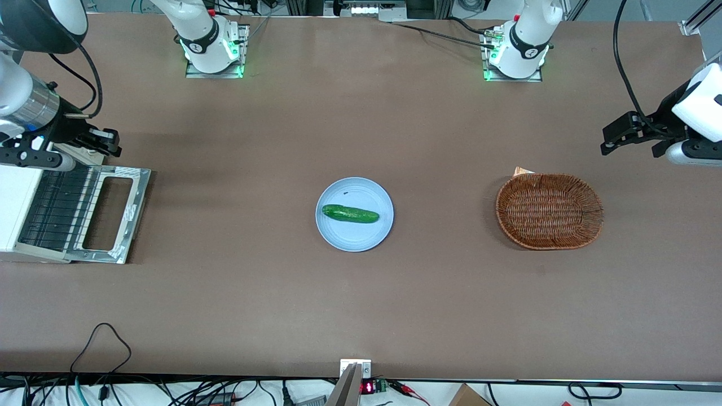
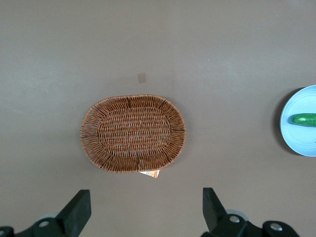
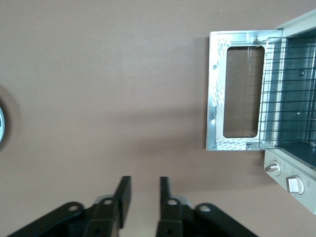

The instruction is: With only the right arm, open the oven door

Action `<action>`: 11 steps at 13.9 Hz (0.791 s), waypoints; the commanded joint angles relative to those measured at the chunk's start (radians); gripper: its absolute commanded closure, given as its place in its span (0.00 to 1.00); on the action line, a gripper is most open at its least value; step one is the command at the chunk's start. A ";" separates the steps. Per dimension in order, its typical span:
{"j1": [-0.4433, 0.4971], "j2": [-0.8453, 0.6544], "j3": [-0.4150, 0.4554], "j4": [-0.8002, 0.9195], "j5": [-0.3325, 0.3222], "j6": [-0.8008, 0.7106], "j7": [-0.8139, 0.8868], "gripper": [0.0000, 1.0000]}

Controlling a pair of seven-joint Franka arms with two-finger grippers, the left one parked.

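We see the oven door [image 1: 110,213] lying flat open at far left, our gripper [image 1: 104,141] above it, fingers narrowly parted, grasping nothing.

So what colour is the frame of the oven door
Silver metal around a glass window; the oven door shows best in the right wrist view. The gripper hovers nearby.

Lighting: even, diffuse overhead illumination; all views sharp.
The table [image 1: 361,293] is uniformly lit without glare. The gripper [image 3: 140,195], raised beside the open oven door [image 3: 237,91], casts a soft broad shadow. Green lights glow at both arm bases.
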 commanded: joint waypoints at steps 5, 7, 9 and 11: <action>-0.003 0.029 0.003 0.061 0.018 -0.017 -0.008 0.00; -0.005 0.029 0.004 0.070 0.018 -0.022 -0.027 0.00; -0.003 0.030 0.003 0.075 0.012 -0.022 -0.057 0.00; -0.005 0.030 0.003 0.076 0.012 -0.022 -0.116 0.00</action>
